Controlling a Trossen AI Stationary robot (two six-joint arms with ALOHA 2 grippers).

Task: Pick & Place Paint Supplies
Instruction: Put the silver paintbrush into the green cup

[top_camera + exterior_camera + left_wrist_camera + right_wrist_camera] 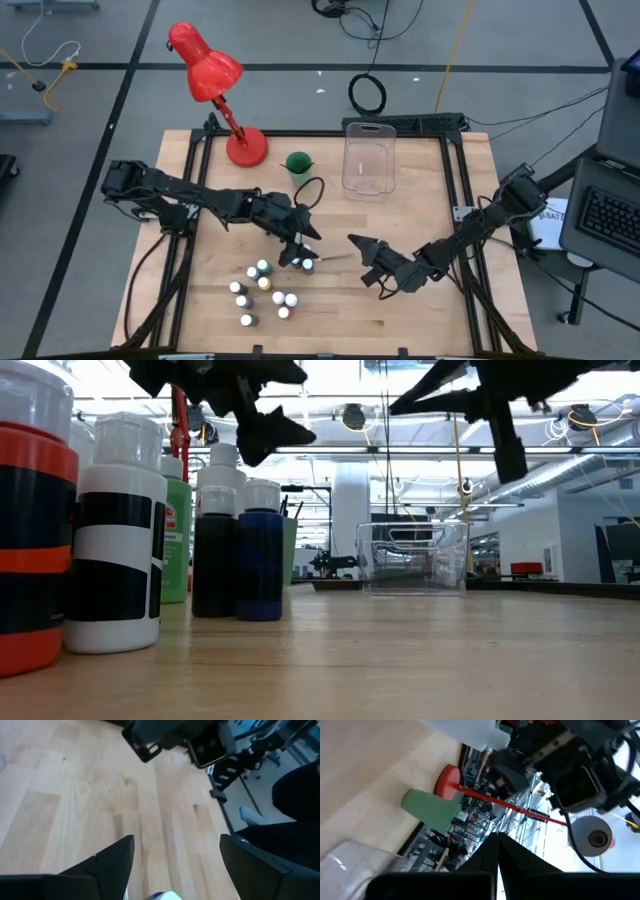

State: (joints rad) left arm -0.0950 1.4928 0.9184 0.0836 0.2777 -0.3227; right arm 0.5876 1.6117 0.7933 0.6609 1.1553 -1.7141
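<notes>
Left end effector wide open, over bottle.
I see bottle upright just below it; right end effector shut, farther off.

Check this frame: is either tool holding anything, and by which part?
Nothing is held. The left tool stands open above a paint bottle without gripping it; the right tool is shut on nothing.

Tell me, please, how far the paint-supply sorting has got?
Nothing looks placed: the clear plastic bin appears empty. The left gripper stands open over a tiny white-capped bottle. The right gripper waits shut. The white-capped bottle cluster remains on the wooden table.
</notes>
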